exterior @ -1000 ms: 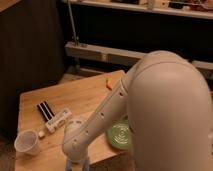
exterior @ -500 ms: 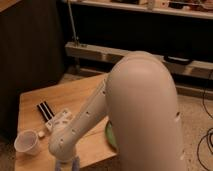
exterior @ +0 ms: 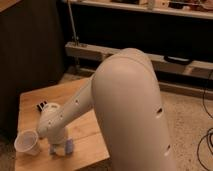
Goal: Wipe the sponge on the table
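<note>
Since a second ago the arm [exterior: 131, 107] has swung further across our view, and its bulky pale elbow now hides the green bowl that showed on the table [exterior: 35, 102] then, while the claw has closed. We see the gripper [exterior: 58, 148] lowered to just above the light wood top close to the table's near edge, its fingers drawn together on the sponge [exterior: 69, 146]. That small pale pad shows between the blue-grey fingertips, not sticking out past them. The sponge is close to the table top; we cannot tell whether it lies flat or is tilted in the grip. The cup stands upright near the table's near left corner as we look, just beside the claw but apart from it. Farther back, toward the table's far edge, the black-and-white striped strip [exterior: 40, 106] lies next to a white object [exterior: 51, 106], the strip partly covered and the white object hidden by the arm. Behind the table a long grey shelf [exterior: 90, 51] runs along the dark wall.
</note>
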`<state>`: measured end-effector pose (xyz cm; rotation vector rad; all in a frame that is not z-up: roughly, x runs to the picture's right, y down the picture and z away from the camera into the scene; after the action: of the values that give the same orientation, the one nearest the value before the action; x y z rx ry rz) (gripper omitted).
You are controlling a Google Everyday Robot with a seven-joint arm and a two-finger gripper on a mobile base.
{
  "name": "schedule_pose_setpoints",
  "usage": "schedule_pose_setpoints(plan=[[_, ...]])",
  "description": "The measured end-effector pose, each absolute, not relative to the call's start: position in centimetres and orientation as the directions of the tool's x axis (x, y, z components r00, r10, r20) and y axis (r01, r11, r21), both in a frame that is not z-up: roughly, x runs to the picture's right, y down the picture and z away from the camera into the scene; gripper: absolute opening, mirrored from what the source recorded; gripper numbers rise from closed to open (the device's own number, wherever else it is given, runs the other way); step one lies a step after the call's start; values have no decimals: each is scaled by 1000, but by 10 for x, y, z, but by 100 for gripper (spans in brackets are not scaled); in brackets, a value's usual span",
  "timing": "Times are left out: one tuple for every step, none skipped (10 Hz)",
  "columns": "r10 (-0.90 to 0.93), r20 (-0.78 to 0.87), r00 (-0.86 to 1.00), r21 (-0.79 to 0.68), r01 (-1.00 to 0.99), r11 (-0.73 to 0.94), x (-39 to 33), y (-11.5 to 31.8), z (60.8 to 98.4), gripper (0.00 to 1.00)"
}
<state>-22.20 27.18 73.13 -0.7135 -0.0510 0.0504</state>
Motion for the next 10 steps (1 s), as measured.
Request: schedule_pose_setpoints(plan=[[80, 11, 997, -652, -54, 756, -213, 257, 744, 21], [100, -8, 995, -651, -81, 754, -204, 246, 753, 21], [126, -30, 992, -650, -115, 751, -192, 235, 762, 21], [161, -57, 985, -647, -159, 745, -175, 225, 768, 21], [194, -77, 978, -645, -197, 739, -156, 218, 770, 21], [221, -90, 971, -644, -225, 731, -140, 216, 769, 21], [256, -103, 961, -644, -260, 719, -119, 216, 765, 21], [278, -103, 955, -649, -276, 708, -108, 219, 761, 21], [296, -107, 949, -654, -292, 698, -100, 223, 758, 21], [310, -111, 944, -660, -303, 687, -92, 227, 756, 21]])
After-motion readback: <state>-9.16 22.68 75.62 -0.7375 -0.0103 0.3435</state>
